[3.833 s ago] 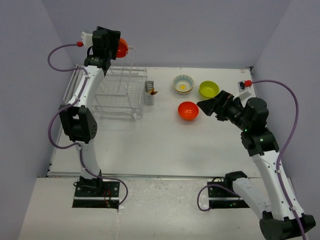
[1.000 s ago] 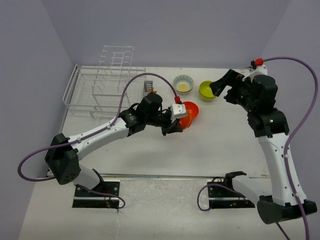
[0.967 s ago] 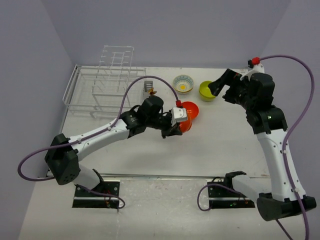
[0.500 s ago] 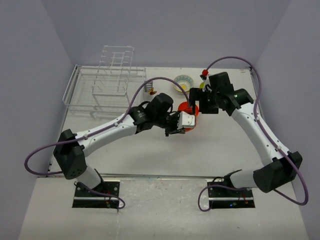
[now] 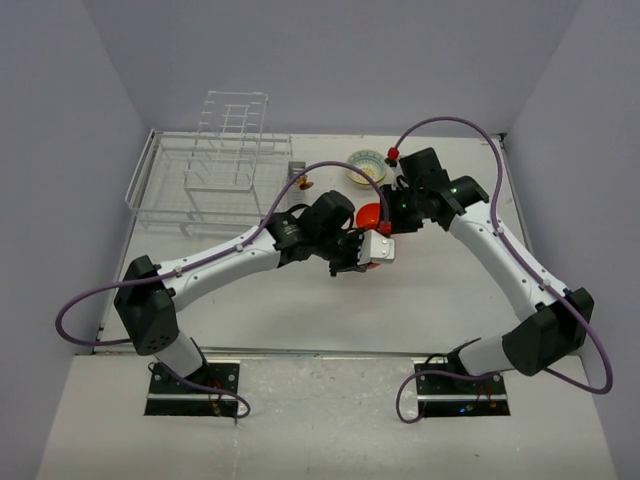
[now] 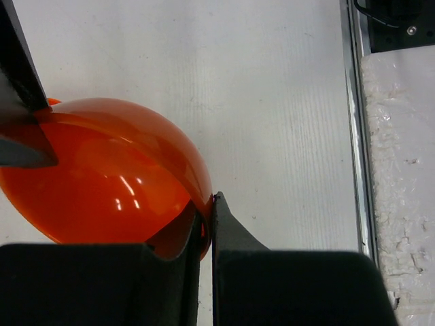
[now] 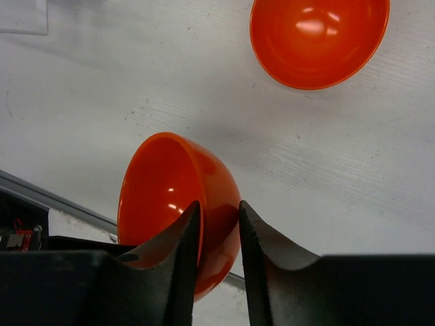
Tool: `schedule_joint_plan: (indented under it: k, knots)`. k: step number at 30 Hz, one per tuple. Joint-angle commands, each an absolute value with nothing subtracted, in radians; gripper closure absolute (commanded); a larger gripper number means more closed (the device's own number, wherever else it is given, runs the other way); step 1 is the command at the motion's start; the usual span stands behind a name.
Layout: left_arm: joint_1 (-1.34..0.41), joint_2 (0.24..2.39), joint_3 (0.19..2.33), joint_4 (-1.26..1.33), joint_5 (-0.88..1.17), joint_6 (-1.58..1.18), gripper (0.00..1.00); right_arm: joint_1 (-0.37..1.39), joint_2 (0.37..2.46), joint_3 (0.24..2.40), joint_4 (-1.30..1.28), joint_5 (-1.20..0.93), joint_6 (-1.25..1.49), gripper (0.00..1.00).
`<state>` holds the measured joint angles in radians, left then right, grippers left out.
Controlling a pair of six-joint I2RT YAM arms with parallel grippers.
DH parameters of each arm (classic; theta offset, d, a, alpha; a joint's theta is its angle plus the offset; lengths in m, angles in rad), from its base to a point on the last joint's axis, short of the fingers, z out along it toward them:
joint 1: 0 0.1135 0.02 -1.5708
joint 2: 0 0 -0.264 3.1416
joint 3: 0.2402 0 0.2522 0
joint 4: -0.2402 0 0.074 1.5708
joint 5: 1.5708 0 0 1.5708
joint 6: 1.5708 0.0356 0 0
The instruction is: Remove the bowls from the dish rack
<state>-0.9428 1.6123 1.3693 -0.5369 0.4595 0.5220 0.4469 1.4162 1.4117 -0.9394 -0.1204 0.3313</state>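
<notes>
The left hand [image 6: 206,216], clamped shut on the rim of the orange-red bowl [image 6: 102,176], holds it tilted above the bench [image 6: 272,102], presumably so the right hand [image 7: 217,210], its fingers [image 7: 180,258] straddling the opposite wall with grip not discernible, can take it, well apart from the dish rack [image 5: 205,175].

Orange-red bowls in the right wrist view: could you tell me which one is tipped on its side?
The lower bowl, its wall between the right gripper's fingers; the upper bowl sits upright.
</notes>
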Motion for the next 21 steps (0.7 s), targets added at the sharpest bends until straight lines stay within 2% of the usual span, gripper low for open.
schedule_joint_plan:
  k: [1, 3, 6, 9, 21]
  knots:
    - [-0.943, 1.603, 1.422, -0.512, 0.436, 0.563, 1.00, 0.462, 1.440, 1.440, -0.965, -0.072, 0.318, 0.74]
    - [-0.943, 1.605, 1.428, -0.517, 0.419, 0.558, 1.00, 0.466, 1.442, 1.447, -0.962, -0.061, 0.324, 0.87]
    - [-0.943, 1.611, 1.434, -0.518, 0.390, 0.551, 1.00, 0.468, 1.453, 1.450, -0.957, -0.071, 0.324, 0.87]
    - [-0.943, 1.620, 1.450, -0.518, 0.359, 0.539, 1.00, 0.469, 1.466, 1.457, -0.950, -0.089, 0.325, 1.00]
    - [-0.943, 1.658, 1.463, -0.502, 0.233, 0.514, 1.00, 0.469, 1.430, 1.448, -0.844, -0.072, 0.373, 1.00]
